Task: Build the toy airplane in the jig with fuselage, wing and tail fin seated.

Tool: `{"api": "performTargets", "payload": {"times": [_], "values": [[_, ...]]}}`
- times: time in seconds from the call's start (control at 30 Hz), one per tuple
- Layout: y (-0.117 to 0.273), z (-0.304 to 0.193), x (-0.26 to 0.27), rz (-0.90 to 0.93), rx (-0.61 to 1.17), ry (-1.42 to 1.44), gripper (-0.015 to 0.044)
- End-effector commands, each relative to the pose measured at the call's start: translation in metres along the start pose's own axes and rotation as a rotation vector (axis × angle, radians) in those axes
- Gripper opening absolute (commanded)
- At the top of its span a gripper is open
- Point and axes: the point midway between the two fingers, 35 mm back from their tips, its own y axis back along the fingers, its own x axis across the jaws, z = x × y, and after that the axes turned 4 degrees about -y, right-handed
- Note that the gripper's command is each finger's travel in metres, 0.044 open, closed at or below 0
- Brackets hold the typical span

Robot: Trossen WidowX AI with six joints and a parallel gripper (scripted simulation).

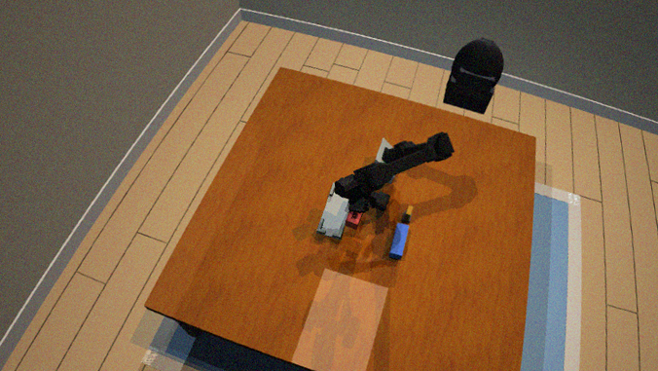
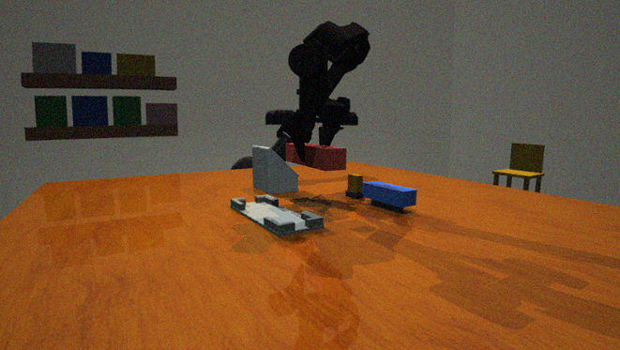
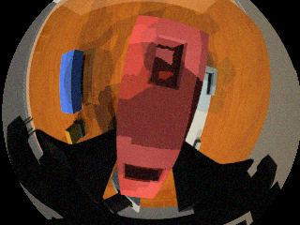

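Observation:
My gripper [image 1: 361,208] [image 2: 317,144] [image 3: 147,134] is shut on the red fuselage [image 1: 353,219] [image 2: 317,155] [image 3: 160,103] and holds it level in the air, well above the table. Two dark sockets show on its top in the wrist view. The grey jig [image 1: 329,225] [image 2: 276,225] [image 3: 202,112] lies empty on the table, just beside and below the fuselage. The blue wing [image 1: 398,239] [image 2: 389,193] [image 3: 70,82] lies flat on the other side, with the small yellow tail fin at its end. The grey wedge-shaped block stands near the arm's base.
The orange table [image 1: 263,182] [image 2: 170,290] stands on a blue rug [image 1: 548,291]. A black object [image 1: 473,76] stands on the floor behind the table. A wall shelf with books [image 2: 94,100] and a yellow chair [image 2: 524,163] are far off.

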Motion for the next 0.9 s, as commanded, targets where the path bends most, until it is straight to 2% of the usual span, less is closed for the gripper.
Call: {"api": "performTargets", "payload": {"times": [0.0,0.83,0.87], "values": [[-0.005,0.001,-0.012,-0.002,0.003,0.012,0.0],[-0.041,0.0,-0.079,-0.003,0.003,0.091,0.0],[-0.041,0.001,-0.079,-0.003,0.003,0.091,0.0026]]}}
